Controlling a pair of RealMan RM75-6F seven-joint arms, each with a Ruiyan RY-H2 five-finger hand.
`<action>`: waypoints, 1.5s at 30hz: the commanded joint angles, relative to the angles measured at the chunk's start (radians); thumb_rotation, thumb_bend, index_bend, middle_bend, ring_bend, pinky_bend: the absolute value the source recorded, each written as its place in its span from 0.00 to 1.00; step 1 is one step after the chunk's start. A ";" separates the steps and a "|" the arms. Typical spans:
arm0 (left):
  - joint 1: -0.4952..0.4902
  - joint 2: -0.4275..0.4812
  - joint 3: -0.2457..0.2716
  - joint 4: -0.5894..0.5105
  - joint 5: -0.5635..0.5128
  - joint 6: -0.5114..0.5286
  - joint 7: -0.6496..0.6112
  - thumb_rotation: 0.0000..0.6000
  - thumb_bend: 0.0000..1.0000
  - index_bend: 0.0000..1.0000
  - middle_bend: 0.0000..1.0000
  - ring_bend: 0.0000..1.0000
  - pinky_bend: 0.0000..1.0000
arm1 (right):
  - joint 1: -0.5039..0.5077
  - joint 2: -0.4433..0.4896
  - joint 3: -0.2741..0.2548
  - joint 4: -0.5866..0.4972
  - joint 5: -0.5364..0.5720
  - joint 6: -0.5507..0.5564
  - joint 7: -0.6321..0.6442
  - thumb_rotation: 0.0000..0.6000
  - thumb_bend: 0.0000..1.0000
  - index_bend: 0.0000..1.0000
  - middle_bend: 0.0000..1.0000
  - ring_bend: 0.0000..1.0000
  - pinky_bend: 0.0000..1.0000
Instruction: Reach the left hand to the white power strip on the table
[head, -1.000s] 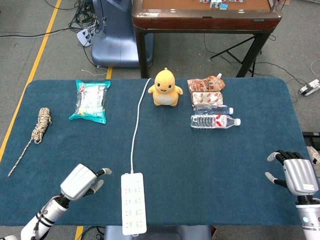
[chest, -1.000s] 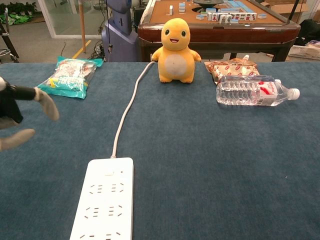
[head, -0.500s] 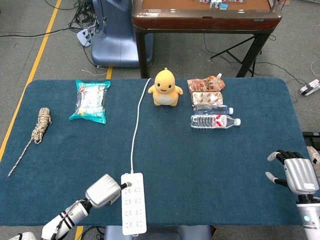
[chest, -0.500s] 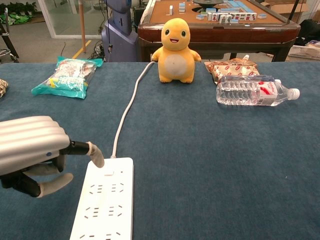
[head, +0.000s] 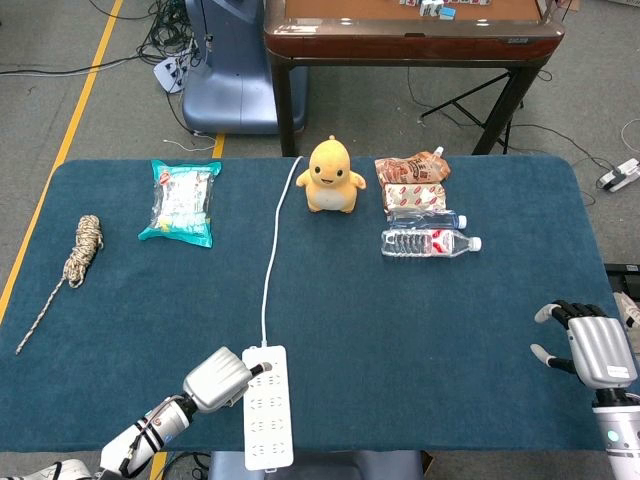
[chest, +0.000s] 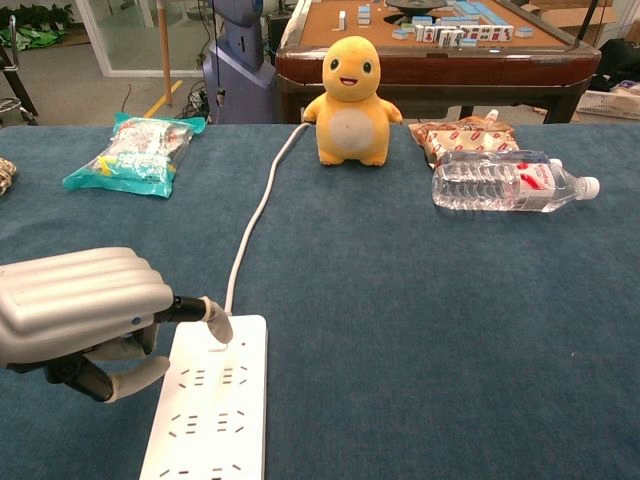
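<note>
Down at the near edge: white power strip (head: 268, 406) lying flat on the blue table (head: 350, 310), long axis running away from the robot, cord end farthest. Left hand (chest: 85, 318) right beside it on its left flank, one extended fingertip (chest: 217, 322) touching down on the strip's far-left corner, just by the cord exit. Remaining fingers curled underneath, gripping nothing; a lower finger pointing toward the strip's left edge. In the head view, same left hand (head: 218, 378) low over the cloth, forearm trailing off toward the near-left corner.

Far over on the near right: right hand (head: 592, 346) hovering at the table's right edge, fingers spread apart, empty, well away from everything else.

Moving outward: white cord (head: 268, 255) snaking from the strip up the middle of the table and over the far edge. To the left, a coil of rope (head: 82, 250) with a loose tail. Right of center, a clear water bottle (chest: 508, 181) on its side.

Far row: teal snack packet (chest: 131, 151) at left, yellow plush toy (chest: 352, 101) upright in the middle just beside the cord, brown snack pouches (head: 412, 180) behind the bottle.
</note>
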 joint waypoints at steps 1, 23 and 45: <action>-0.007 -0.005 -0.002 0.007 -0.011 0.001 0.002 1.00 0.54 0.30 1.00 1.00 1.00 | 0.002 -0.002 -0.001 0.002 0.000 -0.005 0.003 1.00 0.10 0.47 0.44 0.42 0.38; -0.031 -0.030 0.034 0.060 -0.065 0.011 0.003 1.00 0.54 0.32 1.00 1.00 1.00 | 0.011 -0.024 -0.007 0.027 0.005 -0.029 0.018 1.00 0.10 0.47 0.44 0.42 0.38; 0.009 0.045 0.042 -0.011 -0.026 0.160 -0.096 1.00 0.54 0.32 1.00 1.00 1.00 | 0.017 -0.021 -0.004 0.018 0.002 -0.028 0.017 1.00 0.10 0.47 0.44 0.42 0.38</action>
